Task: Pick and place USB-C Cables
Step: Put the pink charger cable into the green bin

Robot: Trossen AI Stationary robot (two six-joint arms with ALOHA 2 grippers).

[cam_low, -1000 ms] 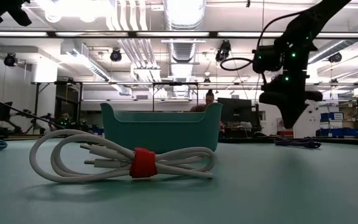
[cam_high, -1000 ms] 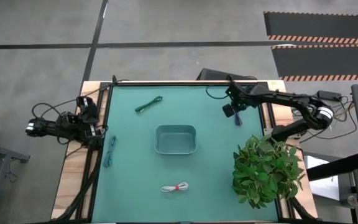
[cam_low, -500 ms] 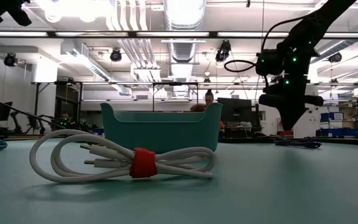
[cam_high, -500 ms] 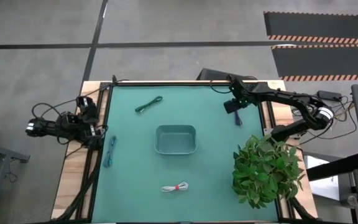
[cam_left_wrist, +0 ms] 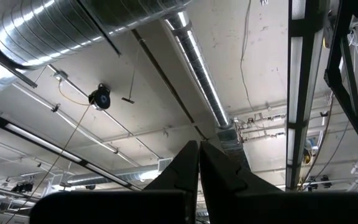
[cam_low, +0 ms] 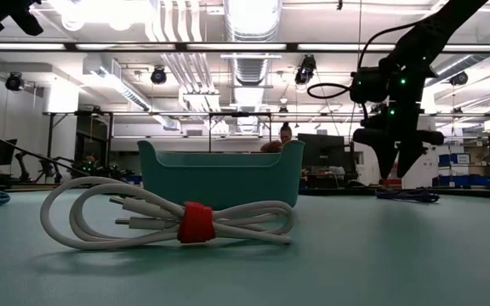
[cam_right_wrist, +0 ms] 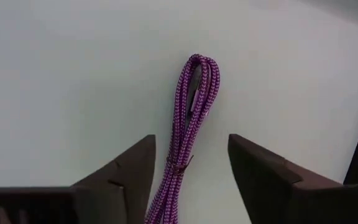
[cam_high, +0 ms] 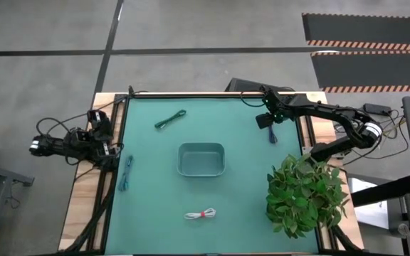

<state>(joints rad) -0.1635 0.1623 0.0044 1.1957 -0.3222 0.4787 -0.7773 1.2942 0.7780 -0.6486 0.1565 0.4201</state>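
Right claw (cam_right_wrist: 188, 180) above four cables' purple one (cam_right_wrist: 188, 118)

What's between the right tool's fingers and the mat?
In the right wrist view, the purple cable bundle lies on the mat, lined up in the gap between the right tool's open fingers. Nothing else sits there; contact can't be judged.

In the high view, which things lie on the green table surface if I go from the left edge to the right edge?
Teal cable → green cable → tray → purple cable, beneath the open right gripper → plant. The white cable with the red tie overlaps the tray's span, so I leave it out.
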